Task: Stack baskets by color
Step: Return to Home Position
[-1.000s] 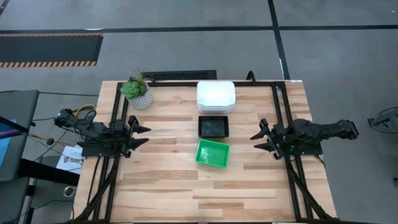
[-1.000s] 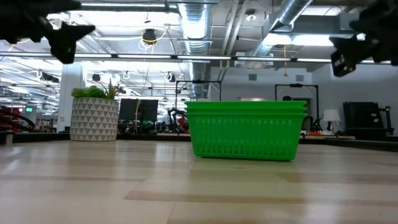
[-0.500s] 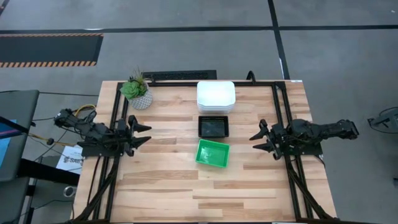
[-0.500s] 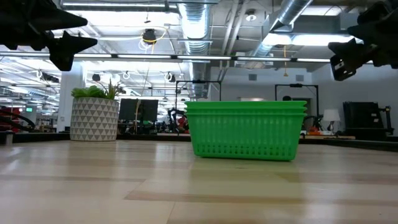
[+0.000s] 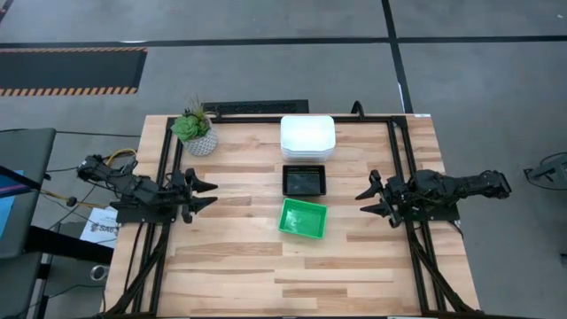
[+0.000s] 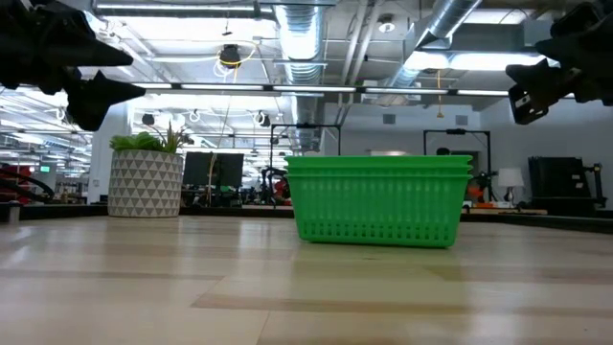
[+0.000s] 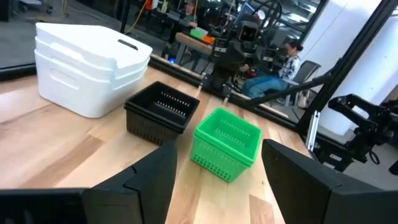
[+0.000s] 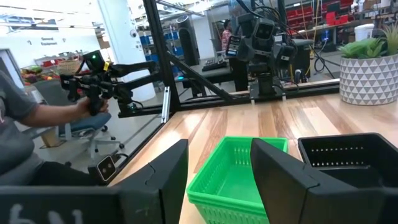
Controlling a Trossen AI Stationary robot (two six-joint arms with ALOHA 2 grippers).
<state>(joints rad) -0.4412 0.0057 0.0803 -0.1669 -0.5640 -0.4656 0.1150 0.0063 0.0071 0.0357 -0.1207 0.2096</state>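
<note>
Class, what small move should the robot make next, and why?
Probably draw both arms back to rest: the white stack, black stack and green stack stand sorted, and the left gripper and right gripper hang open, empty, clear of them.

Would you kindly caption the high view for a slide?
White stack, black stack and green stack of baskets lined mid-table; left arm and right arm flank them, jaws open.
</note>
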